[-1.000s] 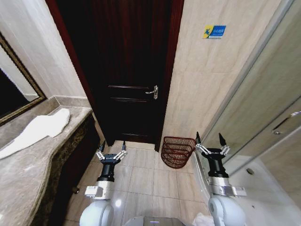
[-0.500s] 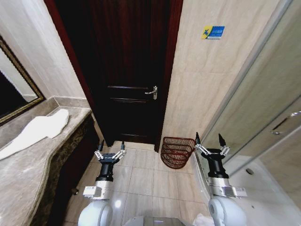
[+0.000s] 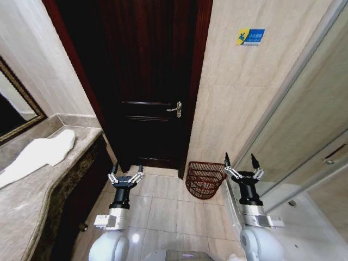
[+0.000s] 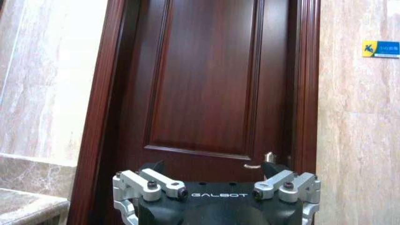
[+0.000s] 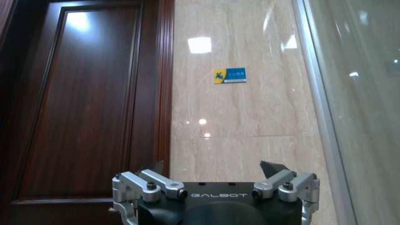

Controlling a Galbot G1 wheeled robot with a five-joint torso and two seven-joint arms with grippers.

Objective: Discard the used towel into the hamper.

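The used towel (image 3: 36, 157), white and crumpled, lies on the marble counter (image 3: 30, 209) at my far left. The hamper (image 3: 204, 180), a reddish-brown open-weave basket, stands on the floor tiles against the wall just right of the door. Both arms are held up in front of me over the floor. My left gripper (image 3: 127, 168) is open and empty, well to the right of the towel. My right gripper (image 3: 240, 159) is open and empty too, just right of the hamper. The left gripper (image 4: 212, 167) faces the door, and the right gripper (image 5: 214, 165) faces the tiled wall.
A dark wooden door (image 3: 147, 81) with a metal handle (image 3: 175, 108) stands shut straight ahead. A framed mirror (image 3: 15, 111) hangs over the counter. A glass partition (image 3: 304, 130) and a white tub (image 3: 312, 228) close off the right. Floor tiles (image 3: 163, 201) lie between the arms.
The whole picture has shifted a little, so the camera has moved; the towel and the hamper lie as before. Both grippers hold the same open pose.
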